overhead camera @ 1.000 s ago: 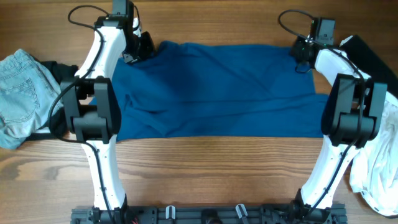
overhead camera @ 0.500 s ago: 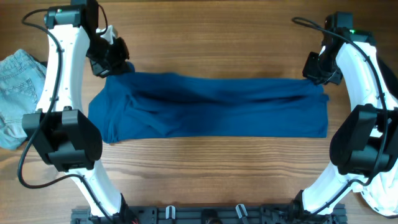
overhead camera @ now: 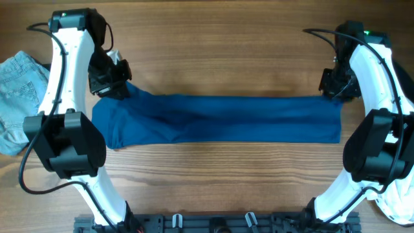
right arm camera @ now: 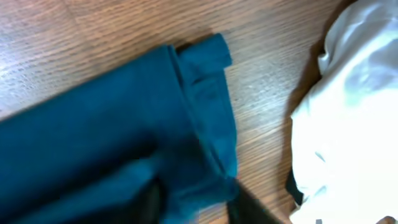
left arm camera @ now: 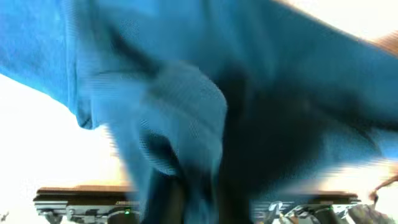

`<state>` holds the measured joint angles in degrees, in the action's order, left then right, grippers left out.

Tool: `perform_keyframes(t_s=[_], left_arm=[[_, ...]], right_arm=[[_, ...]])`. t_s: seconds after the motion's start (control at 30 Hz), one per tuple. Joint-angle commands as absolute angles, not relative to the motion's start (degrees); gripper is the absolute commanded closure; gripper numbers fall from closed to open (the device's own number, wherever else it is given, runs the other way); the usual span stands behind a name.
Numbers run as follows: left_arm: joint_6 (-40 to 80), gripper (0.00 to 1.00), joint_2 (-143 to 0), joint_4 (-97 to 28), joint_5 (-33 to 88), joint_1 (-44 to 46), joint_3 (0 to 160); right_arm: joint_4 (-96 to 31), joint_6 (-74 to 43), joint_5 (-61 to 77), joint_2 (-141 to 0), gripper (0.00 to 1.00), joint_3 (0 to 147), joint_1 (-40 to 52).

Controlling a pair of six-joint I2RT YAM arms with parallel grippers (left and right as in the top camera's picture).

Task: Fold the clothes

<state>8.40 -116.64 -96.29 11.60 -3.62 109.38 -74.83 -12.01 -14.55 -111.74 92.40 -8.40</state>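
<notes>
The blue shirt (overhead camera: 220, 120) is spread as a long folded band across the wooden table (overhead camera: 220, 45). Its far left corner is clamped in the left gripper (overhead camera: 121, 90), and its far right corner lies loose below the opening right gripper (overhead camera: 331, 92).

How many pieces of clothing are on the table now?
3: the blue garment stretched across the middle, the denim piece at the left edge, the white garment beyond the blue one's right end. More may be hidden.
</notes>
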Motion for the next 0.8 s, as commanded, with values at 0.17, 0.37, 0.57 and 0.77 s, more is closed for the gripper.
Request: perform_keyframes(t_s=[0.17, 0.37, 0.57, 0.77], left_arm=[[7.66, 0.6, -115.07, -96.57, 10.55, -4.03, 107.77], [7.68, 0.57, -115.07, -96.12, 10.59, -4.03, 107.77], [8.14, 0.5, -115.09, -92.38, 10.59, -4.01, 107.74], [12.47, 0.5, -115.09, -82.37, 9.28, -4.03, 105.54]], right_arm=[[-77.65, -10.15, -11.7, -111.33, 0.54, 92.88, -11.66], [-77.17, 3.38, 6.22, -111.33, 0.39, 90.15, -16.93], [-67.35, 7.6, 11.25, -111.33, 0.14, 80.14, -19.94], [-59.92, 9.02, 11.29, -111.33, 0.1, 74.67, -19.94]])
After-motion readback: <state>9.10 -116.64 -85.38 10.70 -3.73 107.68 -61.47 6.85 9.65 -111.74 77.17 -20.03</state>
